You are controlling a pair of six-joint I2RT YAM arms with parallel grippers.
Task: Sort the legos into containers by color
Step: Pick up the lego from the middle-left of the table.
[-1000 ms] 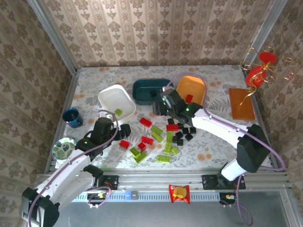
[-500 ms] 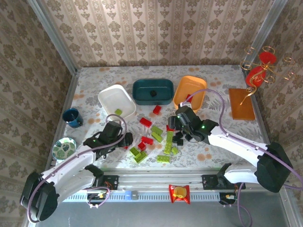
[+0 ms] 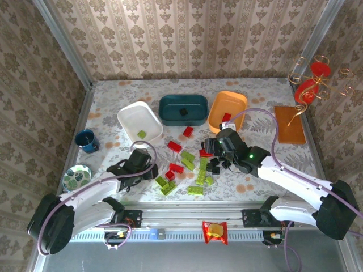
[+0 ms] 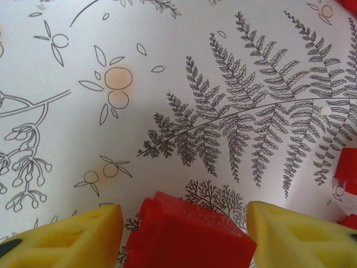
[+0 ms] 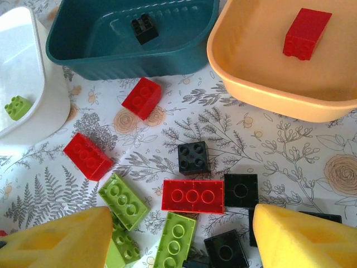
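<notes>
While the right gripper [image 5: 181, 237] hung spread above the loose legos [image 5: 192, 196], the left gripper [image 4: 184, 226] straddled a red brick [image 4: 192, 243] on the near-left table [image 4: 167, 84]; whether it actually pinched was unclear. The brick looked light, stiff and slick, so its flat sides seemed best to hold.
</notes>
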